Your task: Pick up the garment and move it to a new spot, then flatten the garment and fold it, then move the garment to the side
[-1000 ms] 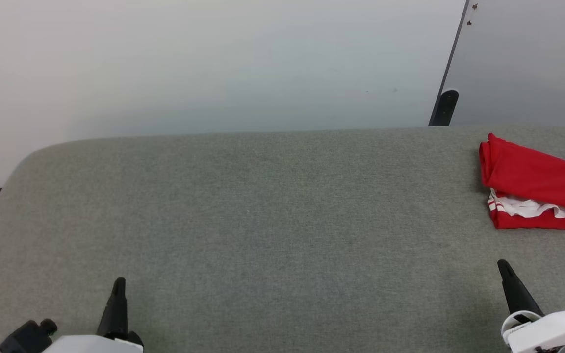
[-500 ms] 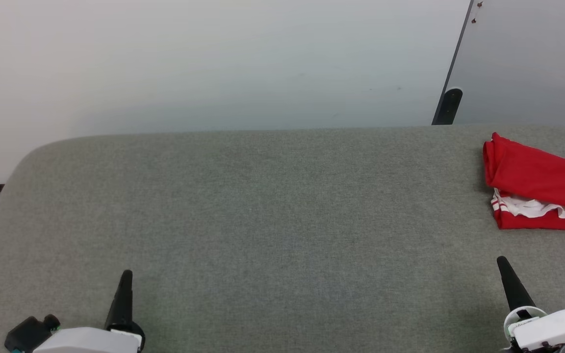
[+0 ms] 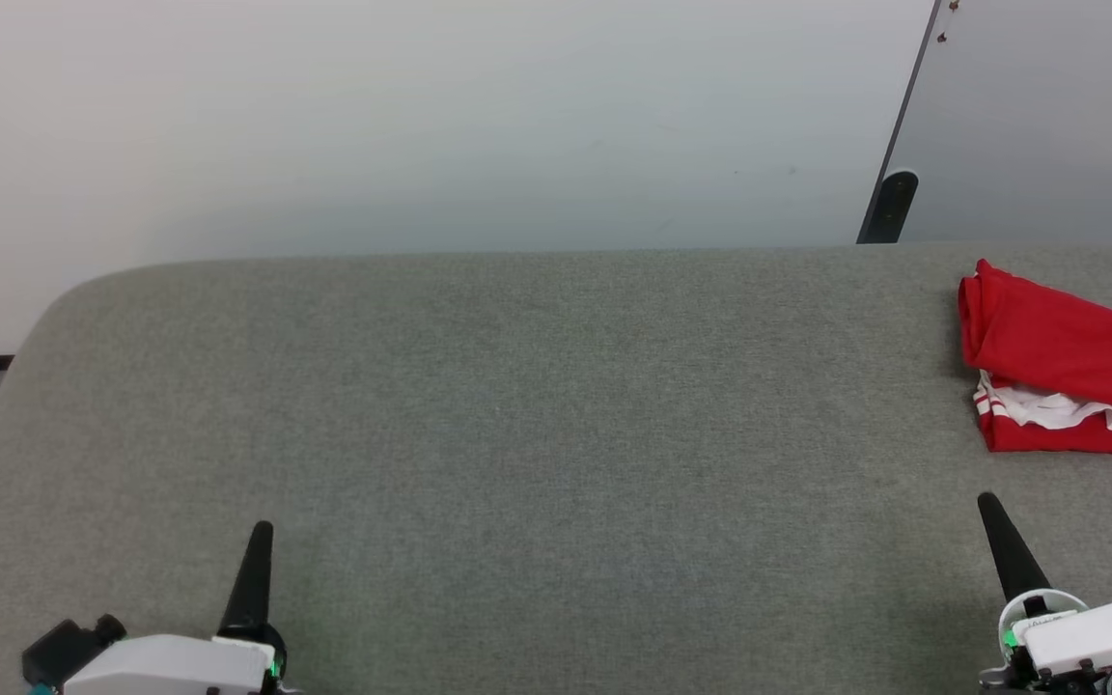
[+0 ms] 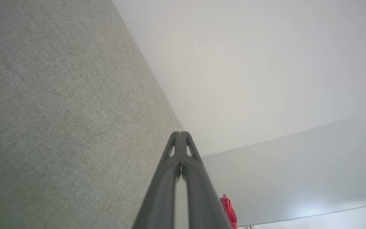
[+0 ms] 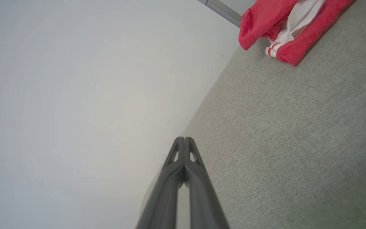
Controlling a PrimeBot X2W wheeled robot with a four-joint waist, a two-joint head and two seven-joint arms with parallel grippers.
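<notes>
Since second ago, whole head view is sliding a little, so camera is turning. Tips of left gripper (image 3: 261, 531) and right gripper (image 3: 986, 502) are sitting slightly higher in it. We are seeing both with fingers pressed together, holding nothing, over near edge of grey table (image 3: 556, 405). Folded red shirt (image 3: 1048, 338) is lying at table's far right, well apart from right gripper.

Even, bright, diffuse light — soft shadows, wrist views slightly blurred.
</notes>
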